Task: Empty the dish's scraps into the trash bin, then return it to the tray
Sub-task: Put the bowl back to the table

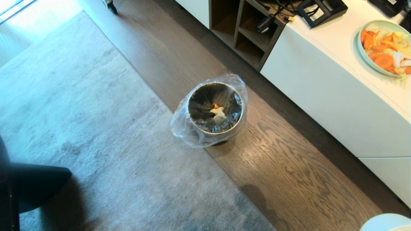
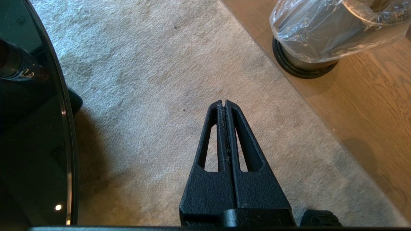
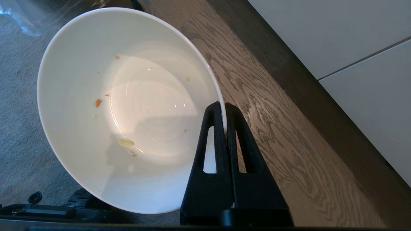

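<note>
The right gripper (image 3: pixel 224 107) pinches the dish (image 3: pixel 128 106) rim (left gripper (image 2: pixel 223 104) closed, empty).

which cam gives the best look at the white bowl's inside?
Right wrist view: the glossy white round bowl fills it, interior showing only a few crumbs, right gripper pinching its rim. Head view catches just a sliver of rim at the bottom corner. Left wrist view shows none.
</note>
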`<state>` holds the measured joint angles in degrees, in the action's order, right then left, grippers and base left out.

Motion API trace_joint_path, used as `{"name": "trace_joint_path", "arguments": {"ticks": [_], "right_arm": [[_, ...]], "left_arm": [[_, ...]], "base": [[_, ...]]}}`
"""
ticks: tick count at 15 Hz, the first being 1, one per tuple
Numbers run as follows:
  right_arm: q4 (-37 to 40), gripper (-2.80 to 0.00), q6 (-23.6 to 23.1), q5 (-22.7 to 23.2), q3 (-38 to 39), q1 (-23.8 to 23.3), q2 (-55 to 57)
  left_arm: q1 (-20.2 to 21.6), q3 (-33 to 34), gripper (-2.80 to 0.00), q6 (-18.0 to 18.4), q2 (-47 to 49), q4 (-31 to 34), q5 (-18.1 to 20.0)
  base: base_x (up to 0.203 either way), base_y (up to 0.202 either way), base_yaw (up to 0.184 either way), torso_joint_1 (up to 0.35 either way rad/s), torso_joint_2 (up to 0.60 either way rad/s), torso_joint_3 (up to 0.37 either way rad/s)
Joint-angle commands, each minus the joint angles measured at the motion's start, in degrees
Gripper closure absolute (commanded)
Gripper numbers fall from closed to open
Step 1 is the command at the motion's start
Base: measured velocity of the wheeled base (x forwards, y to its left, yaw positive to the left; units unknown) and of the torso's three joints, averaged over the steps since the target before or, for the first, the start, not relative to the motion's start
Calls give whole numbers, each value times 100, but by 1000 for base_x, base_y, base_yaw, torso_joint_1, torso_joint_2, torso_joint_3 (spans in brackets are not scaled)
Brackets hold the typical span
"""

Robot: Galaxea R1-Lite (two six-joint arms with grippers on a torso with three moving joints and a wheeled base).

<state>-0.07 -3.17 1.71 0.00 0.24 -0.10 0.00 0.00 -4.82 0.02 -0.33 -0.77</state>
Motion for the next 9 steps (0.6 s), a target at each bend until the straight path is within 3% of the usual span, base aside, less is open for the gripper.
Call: {"name": "trace_joint_path", "arguments": {"ticks": [1, 9], "right_arm": [[-1, 0, -8, 5, 0, 2, 10], [-1, 0, 1, 5, 0, 2, 10]], "left_arm": [[0, 0, 0, -10, -2, -2, -2], [0, 0, 0, -10, -2, -2, -2]], "base": [[0, 0, 0, 0, 0, 0], [0, 0, 0, 0, 0, 0]]}}
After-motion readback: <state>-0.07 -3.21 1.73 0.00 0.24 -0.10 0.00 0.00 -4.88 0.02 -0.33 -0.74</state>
